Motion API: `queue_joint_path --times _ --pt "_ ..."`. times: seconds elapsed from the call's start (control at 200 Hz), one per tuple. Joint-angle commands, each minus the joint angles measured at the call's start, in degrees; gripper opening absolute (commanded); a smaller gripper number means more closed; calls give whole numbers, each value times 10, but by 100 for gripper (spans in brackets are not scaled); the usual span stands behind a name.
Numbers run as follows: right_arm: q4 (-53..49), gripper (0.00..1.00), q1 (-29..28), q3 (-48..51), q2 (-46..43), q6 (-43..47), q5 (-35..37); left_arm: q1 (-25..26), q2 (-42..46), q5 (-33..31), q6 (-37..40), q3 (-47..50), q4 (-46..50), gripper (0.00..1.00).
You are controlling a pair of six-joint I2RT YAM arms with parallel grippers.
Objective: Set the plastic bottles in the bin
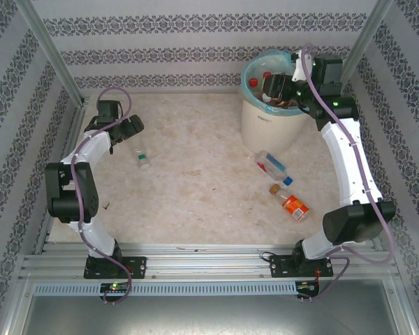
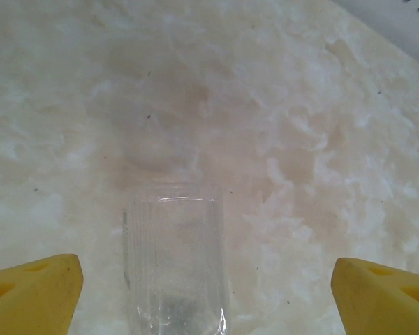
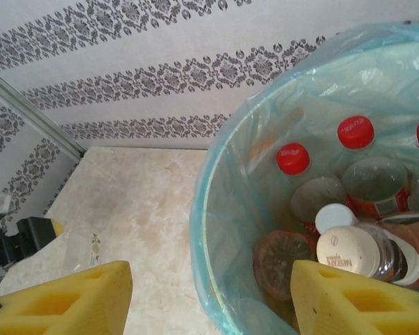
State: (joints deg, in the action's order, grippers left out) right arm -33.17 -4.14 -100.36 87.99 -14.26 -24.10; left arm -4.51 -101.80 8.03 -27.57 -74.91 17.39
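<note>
The pale marbled table (image 1: 195,188) spreads out in front of me. At its far right stands the bin (image 1: 255,132), upright and lined with a turquoise bag. My right gripper (image 1: 279,87) hangs over its mouth, fingers spread with nothing between them (image 3: 209,272). Looking down past them into the bin (image 3: 216,209), I see red-capped bottles (image 3: 293,159) standing with caps up. Others lie tipped with their round ends facing me, one of them white-lidded (image 3: 348,251).

My left gripper (image 1: 129,132) is low over the far left of the table, fingers wide apart (image 2: 206,279). A clear bottle (image 2: 173,265) lies between them without touching either, its long axis running straight away from my wrist. From above, that bottle (image 1: 142,159) shows a green mark at its nearer end.

Near the bin's foot lie two more bottles. The blue-capped bottle (image 1: 272,166) lies diagonally, cap toward the near right. Just beside it the orange bottle (image 1: 295,207) lies parallel, cap toward the far left.
</note>
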Motion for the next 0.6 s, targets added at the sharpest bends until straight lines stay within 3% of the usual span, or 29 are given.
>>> queue_joint_path --times 0.0,0.38,0.595 --pt "23 62 2 14 -29 5 1 -3 -21 26 -20 -22 31 91" --pt "33 64 2 41 -41 15 9 22 -99 -25 20 -33 69 92" --pt "40 64 6 67 -59 23 18 24 -120 -43 25 -37 64 83"
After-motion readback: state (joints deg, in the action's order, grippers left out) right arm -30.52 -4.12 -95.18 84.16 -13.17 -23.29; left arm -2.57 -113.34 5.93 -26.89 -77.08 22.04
